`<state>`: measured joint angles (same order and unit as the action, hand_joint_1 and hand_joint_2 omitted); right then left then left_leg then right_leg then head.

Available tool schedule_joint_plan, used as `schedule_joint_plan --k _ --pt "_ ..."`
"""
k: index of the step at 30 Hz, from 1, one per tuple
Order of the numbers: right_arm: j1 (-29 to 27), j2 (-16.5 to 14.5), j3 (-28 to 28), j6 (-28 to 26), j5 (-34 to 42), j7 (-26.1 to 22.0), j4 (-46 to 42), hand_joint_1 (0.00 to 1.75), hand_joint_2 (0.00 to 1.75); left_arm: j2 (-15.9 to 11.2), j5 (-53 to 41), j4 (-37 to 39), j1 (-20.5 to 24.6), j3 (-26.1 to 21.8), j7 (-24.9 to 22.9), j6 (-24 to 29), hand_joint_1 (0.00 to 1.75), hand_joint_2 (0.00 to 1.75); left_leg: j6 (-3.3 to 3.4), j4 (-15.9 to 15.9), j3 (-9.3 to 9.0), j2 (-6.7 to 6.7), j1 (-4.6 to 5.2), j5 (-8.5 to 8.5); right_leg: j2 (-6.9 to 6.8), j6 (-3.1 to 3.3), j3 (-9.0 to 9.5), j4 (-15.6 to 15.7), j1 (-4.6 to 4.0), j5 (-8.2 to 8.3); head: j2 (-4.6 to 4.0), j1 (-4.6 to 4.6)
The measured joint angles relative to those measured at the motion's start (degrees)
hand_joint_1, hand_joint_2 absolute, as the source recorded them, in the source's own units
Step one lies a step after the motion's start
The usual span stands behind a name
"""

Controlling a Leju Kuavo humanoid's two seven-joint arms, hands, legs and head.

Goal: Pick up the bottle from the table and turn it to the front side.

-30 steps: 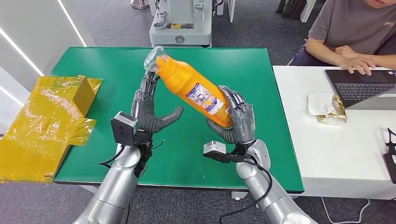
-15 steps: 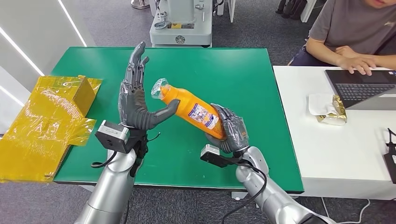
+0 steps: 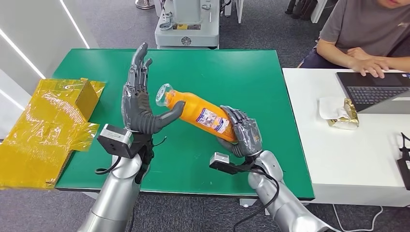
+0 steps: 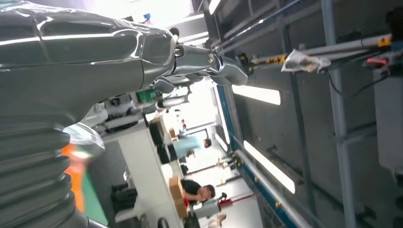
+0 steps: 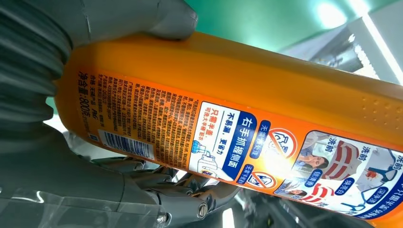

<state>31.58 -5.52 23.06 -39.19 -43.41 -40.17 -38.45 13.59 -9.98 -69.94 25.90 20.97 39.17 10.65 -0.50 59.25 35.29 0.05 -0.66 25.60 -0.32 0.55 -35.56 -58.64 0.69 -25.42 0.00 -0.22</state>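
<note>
An orange bottle (image 3: 199, 114) with a clear cap (image 3: 163, 93) and a printed label hangs tilted above the green table (image 3: 232, 72), cap toward the left. My right hand (image 3: 240, 135) grips its base end. In the right wrist view the label (image 5: 237, 137) faces the camera, with the thumb (image 5: 138, 19) and fingers (image 5: 166, 190) wrapped round the bottle. My left hand (image 3: 140, 104) stands beside the neck with its fingers straight and apart, pointing away from me; its thumb is above the bottle's shoulder. The left wrist view catches the cap (image 4: 83, 137) and a strip of orange.
A crumpled yellow foil pack (image 3: 53, 121) overhangs the table's left edge. At the right stands a white table (image 3: 358, 154) with a laptop (image 3: 372, 89) and a foil pouch (image 3: 341, 113); a person (image 3: 367, 34) sits there typing. A grey machine (image 3: 188, 24) stands behind the table.
The bottle has tipped lower and flatter, its cap swinging down and left. My left hand rose with its fingers straightened, thumb now above the bottle's shoulder. The right hand kept its hold.
</note>
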Motion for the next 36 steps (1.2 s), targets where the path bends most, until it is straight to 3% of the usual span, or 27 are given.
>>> schedule_joint_plan --k 7,16,25,36 --pt "-2.9 -1.0 -9.3 0.0 -3.2 0.0 -8.5 1.75 1.75 0.3 3.2 -0.7 -0.1 -2.3 0.8 11.7 0.0 1.75 0.0 0.0 0.0 0.0 -0.01 0.0 -0.01 0.0 0.01 0.0 0.0 0.0 0.0 0.0" --pt "-5.1 -1.6 -13.6 0.0 -3.6 0.0 -14.2 1.75 1.75 0.0 5.2 -2.8 -1.0 -5.4 1.0 16.7 0.0 1.75 0.0 0.0 0.01 -0.01 0.0 0.0 -0.02 0.0 0.01 0.0 0.0 0.0 0.0 0.0" --pt "-9.6 -3.5 -14.5 0.0 -3.6 0.0 -27.2 1.75 1.75 -0.3 5.1 0.1 -1.4 -6.7 1.0 11.2 0.0 1.75 0.0 0.0 0.0 0.01 0.0 0.0 0.0 0.0 0.0 0.0 0.0 0.0 0.0 0.01" --pt "-9.6 -4.4 -9.4 0.0 -2.1 0.0 -28.1 1.75 1.75 -0.1 2.9 5.6 -0.7 -6.7 1.0 6.0 0.0 1.75 -0.01 0.0 -0.01 0.03 -0.01 -0.01 0.03 0.01 0.0 0.0 0.0 0.01 0.0 0.0"
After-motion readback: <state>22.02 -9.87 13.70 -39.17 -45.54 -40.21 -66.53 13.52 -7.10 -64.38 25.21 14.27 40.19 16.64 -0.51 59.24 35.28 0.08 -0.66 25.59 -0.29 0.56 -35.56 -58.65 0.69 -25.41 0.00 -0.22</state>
